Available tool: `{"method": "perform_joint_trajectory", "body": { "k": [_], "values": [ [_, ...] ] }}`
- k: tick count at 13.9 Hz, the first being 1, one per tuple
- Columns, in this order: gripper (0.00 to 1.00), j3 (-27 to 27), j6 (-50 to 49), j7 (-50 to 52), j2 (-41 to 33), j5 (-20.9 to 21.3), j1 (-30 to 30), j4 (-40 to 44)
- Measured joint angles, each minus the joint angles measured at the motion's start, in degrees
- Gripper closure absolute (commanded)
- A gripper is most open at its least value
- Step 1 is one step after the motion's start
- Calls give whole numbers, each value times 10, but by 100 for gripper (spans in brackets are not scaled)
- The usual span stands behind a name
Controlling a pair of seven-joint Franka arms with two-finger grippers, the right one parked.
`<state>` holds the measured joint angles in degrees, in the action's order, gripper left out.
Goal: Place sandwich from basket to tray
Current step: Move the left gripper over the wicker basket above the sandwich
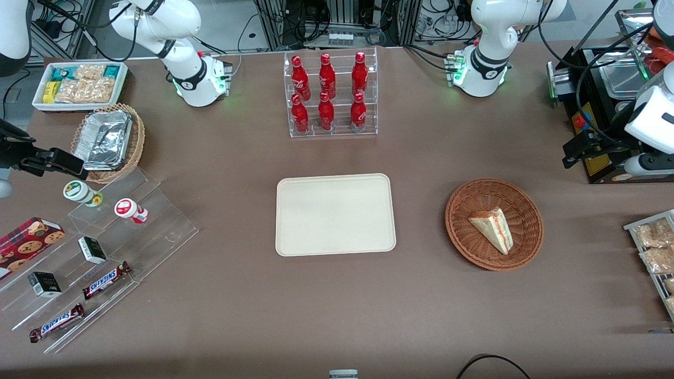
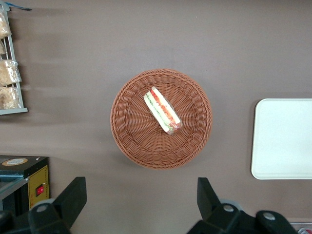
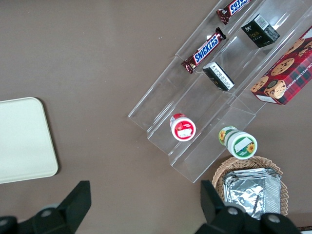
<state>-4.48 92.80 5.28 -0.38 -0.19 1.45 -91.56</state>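
Note:
The sandwich (image 1: 492,227) (image 2: 163,111), a pale wedge with red and green filling, lies inside the round reddish-brown basket (image 1: 534,231) (image 2: 131,131). The cream tray (image 1: 335,215) (image 2: 285,139) sits bare at the table's middle, beside the basket toward the parked arm's end. My left gripper (image 1: 568,155) (image 2: 140,195) hangs high above the table, a little farther from the front camera than the basket and toward the working arm's end. It is open, its fingers (image 2: 73,195) spread wide with only tablecloth between them. The wrist camera looks straight down on the basket.
A black machine (image 1: 605,105) stands close by the gripper. A metal rack of bagged snacks (image 1: 655,247) (image 2: 7,73) lies at the working arm's end. A clear rack of red bottles (image 1: 330,95) stands farther back than the tray. Acrylic steps with snacks (image 1: 105,252) are at the parked arm's end.

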Motion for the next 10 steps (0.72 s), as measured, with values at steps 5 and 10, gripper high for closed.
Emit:
{"method": "perform_joint_trajectory", "body": {
  "k": [5,10],
  "values": [
    [0,-1,-42,-1,1,0,0,7],
    [0,-2,22,24,23,0,-6,-41]
  ]
}}
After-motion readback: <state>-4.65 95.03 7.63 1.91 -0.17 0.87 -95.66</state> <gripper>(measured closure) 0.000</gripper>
